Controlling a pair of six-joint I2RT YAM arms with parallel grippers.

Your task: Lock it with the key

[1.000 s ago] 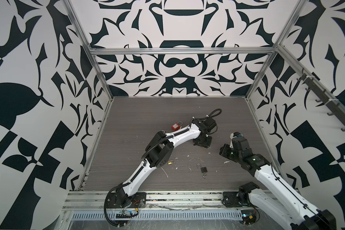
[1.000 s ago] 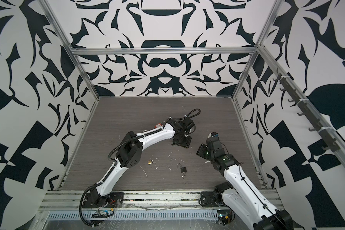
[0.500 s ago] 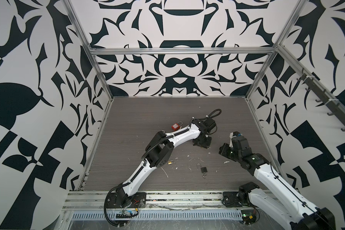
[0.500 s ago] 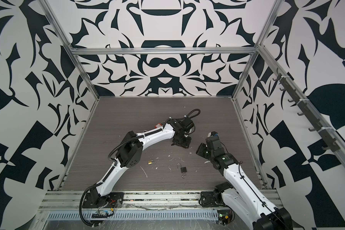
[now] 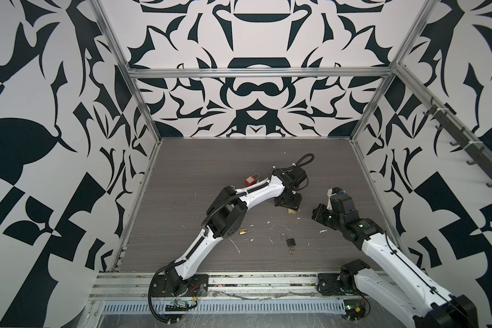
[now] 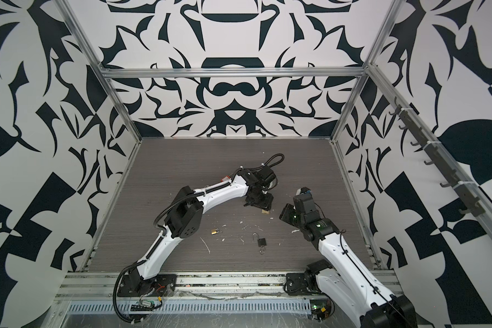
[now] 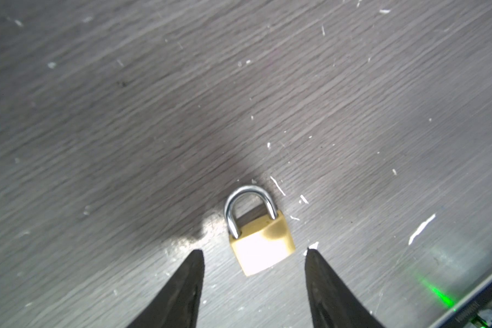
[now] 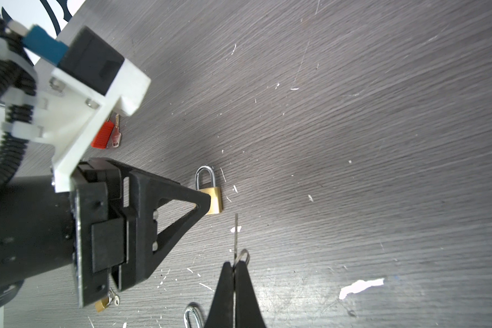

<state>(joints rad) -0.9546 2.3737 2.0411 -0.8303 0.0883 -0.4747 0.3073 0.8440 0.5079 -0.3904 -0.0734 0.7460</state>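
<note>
Between the parted jaws of your left gripper [image 7: 253, 250], the padlock [image 7: 260, 247] lies unheld; your right gripper [image 8: 234, 268], clenched on the key [image 8: 235, 235] at its three o'clock, could shove it away.

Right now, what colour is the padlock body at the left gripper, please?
Brass-gold padlock body; best seen in the left wrist view.

The left gripper [image 6: 262, 206] points down, with a brass padlock [image 6: 265, 211] just at its tips. The right gripper [image 6: 284, 214] hangs near that padlock.
</note>
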